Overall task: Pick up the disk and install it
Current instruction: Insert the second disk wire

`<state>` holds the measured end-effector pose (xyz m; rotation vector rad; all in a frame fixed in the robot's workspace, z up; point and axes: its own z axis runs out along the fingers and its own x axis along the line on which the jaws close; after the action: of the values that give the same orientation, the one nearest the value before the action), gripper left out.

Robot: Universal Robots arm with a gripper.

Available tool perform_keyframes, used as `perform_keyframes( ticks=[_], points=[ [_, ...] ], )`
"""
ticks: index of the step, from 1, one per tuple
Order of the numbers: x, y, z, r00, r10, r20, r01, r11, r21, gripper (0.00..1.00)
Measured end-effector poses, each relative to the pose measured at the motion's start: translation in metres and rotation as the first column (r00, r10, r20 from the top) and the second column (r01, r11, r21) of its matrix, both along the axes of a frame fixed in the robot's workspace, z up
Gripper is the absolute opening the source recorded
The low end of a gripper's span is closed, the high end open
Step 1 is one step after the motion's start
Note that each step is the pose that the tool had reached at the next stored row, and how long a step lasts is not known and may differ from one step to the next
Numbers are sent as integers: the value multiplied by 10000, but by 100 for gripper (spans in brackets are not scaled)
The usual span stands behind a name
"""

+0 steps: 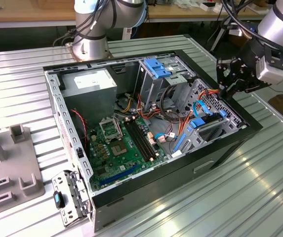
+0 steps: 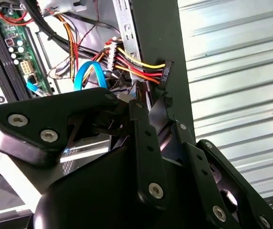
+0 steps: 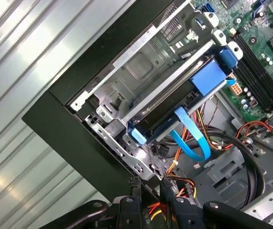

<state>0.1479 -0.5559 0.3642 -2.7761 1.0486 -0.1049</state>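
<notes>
Open computer case (image 1: 220,148) on desk (image 1: 260,197); disk (image 3: 174,107) seated in its bay. End effector (image 3: 149,188) nearly closed, empty, above case edge.

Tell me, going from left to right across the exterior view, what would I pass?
Grey fixture block → detached metal bracket → green motherboard → blue-handled drive cage → disk in its bay → gripper.
</notes>
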Motion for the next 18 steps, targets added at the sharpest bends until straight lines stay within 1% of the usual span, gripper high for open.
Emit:
perform_keyframes(
  ticks=[2, 3, 4, 5, 9, 11, 13, 15, 17, 18],
  points=[
    [0, 0, 0, 9993, 372, 1, -372, 9993, 0, 30],
    [1, 1, 1, 9975, 711, 1, -711, 9975, -1, 30],
    [13, 1, -1, 9955, 943, 0, -943, 9955, 1, 30],
    [41, 0, 0, 9944, 1056, 1, -1056, 9944, 1, 30],
    [122, 0, 0, 9909, 1347, 1, -1347, 9909, 1, 30],
    [187, 1, 1, 9881, 1537, 1, -1537, 9881, -1, 30],
    [189, 6, 0, 9880, 1545, -1, -1545, 9880, -10, 30],
    [189, 24, 1, 9877, 1563, -4, -1563, 9877, -29, 30],
    [189, 76, 0, 9872, 1596, -4, -1596, 9872, -28, 30],
    [189, 92, 0, 9870, 1609, -4, -1609, 9870, -28, 30]
  ],
)
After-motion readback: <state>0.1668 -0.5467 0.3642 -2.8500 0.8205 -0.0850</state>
